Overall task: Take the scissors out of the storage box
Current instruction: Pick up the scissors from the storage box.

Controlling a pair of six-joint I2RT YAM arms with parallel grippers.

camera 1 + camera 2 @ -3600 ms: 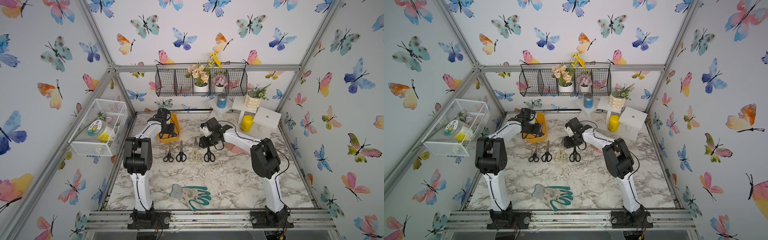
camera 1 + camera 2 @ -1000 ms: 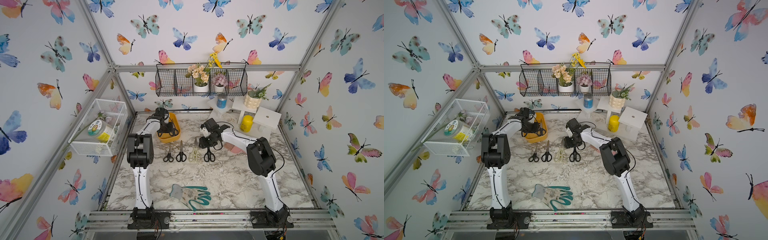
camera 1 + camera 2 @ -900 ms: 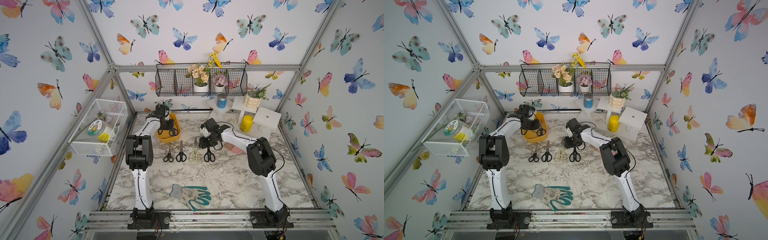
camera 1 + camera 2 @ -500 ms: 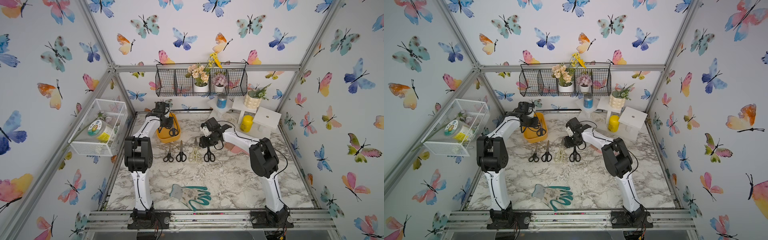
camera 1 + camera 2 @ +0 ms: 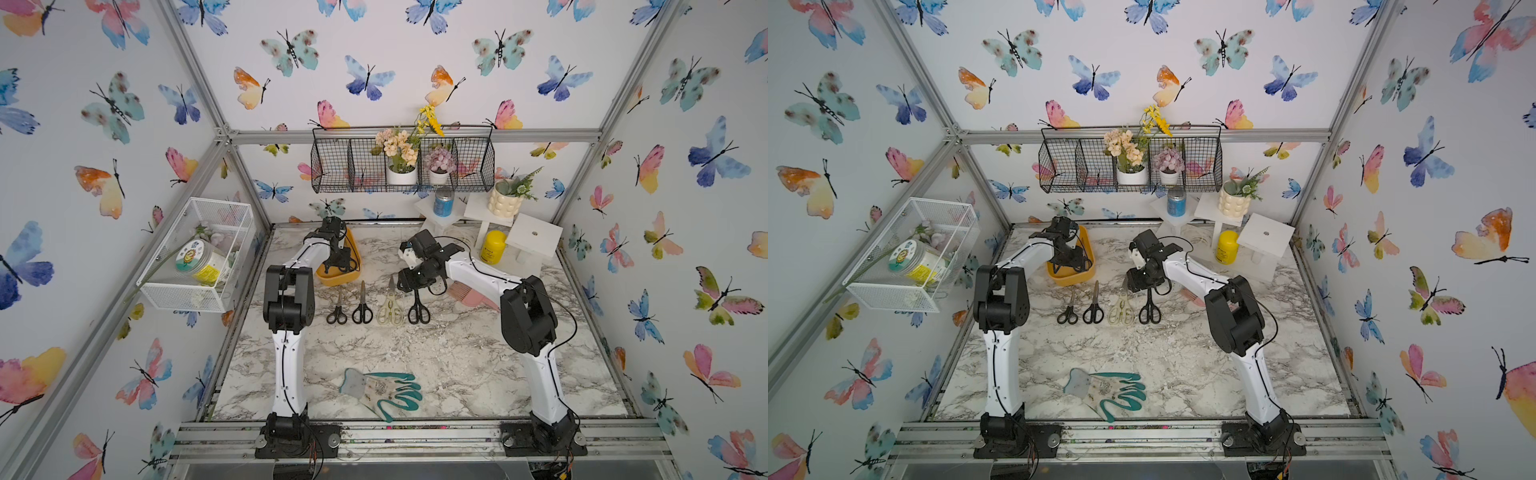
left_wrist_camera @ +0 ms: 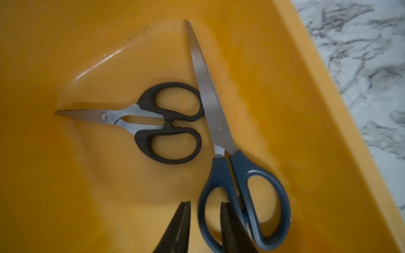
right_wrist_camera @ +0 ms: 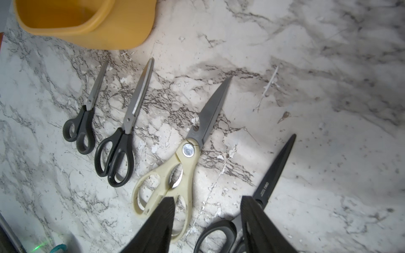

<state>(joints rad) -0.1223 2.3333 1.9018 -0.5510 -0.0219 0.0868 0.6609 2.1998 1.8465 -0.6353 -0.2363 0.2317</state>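
Inside storage box (image 6: 306, 109), eleven o'clock on table (image 5: 436, 353), we see blue-handled scissors (image 6: 219, 128) and black-handled scissors (image 6: 153, 122) lying flat. Left gripper (image 6: 203, 204) narrowly parted, empty; right gripper (image 7: 207, 198) spread, empty. Likely light, stiff, slick steel: we'd pinch handle neck

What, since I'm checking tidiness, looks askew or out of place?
Two pairs lie at an angle in the storage box: the blue-handled scissors have their blade touching the small black pair at its handle loop. The four pairs on the table lie in a neat row.
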